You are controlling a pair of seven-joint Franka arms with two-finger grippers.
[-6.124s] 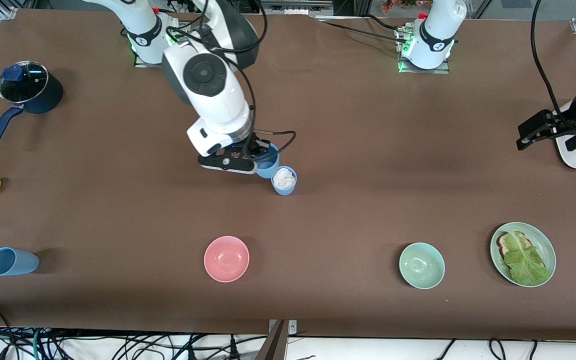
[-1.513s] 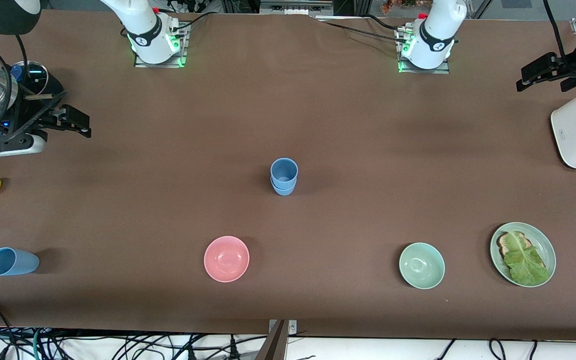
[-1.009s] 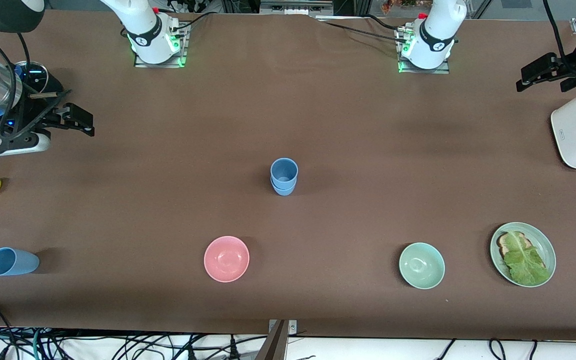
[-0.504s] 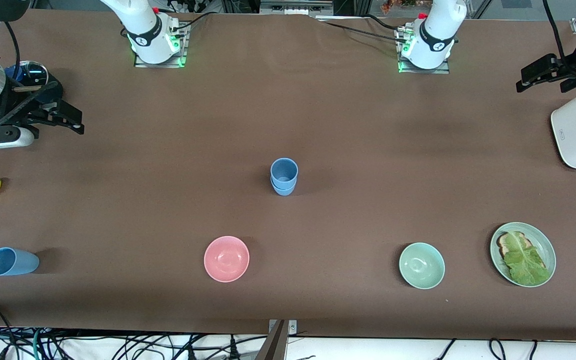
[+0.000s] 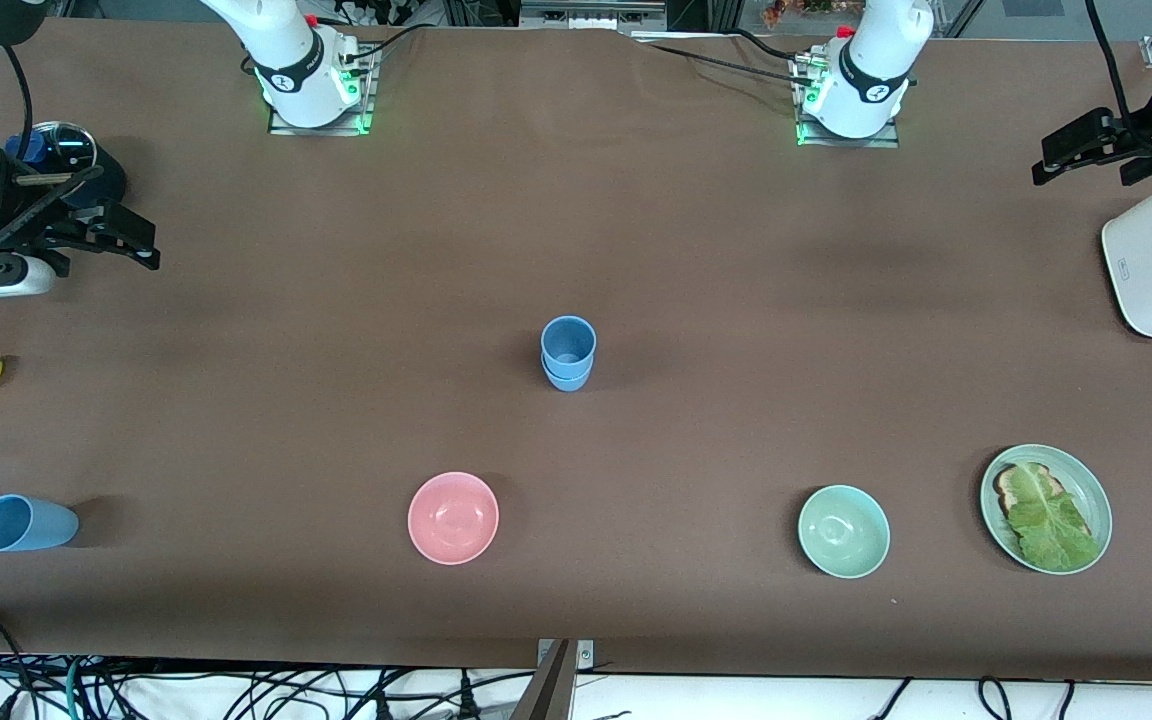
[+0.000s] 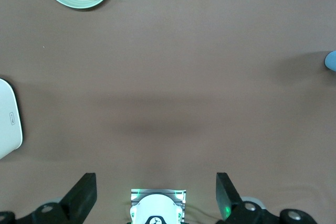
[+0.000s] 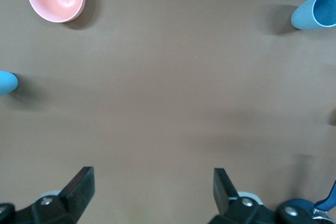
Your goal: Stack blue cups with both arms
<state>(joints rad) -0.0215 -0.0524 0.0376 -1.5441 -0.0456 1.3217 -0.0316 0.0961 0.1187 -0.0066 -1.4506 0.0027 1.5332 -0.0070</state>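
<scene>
Two light-blue cups [image 5: 568, 354] stand nested upright at frame centre; a third cup [image 5: 23, 523] lies tipped at lower left. Right gripper [image 5: 121, 240], upper left, and left gripper [image 5: 1071, 150], upper right, hang spread, empty.

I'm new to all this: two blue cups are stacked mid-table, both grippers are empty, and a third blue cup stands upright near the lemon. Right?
Not quite. The third blue cup lies on its side, as the front view shows. The stacked blue cups stand mid-table, and the left gripper and right gripper are open and empty.
</scene>
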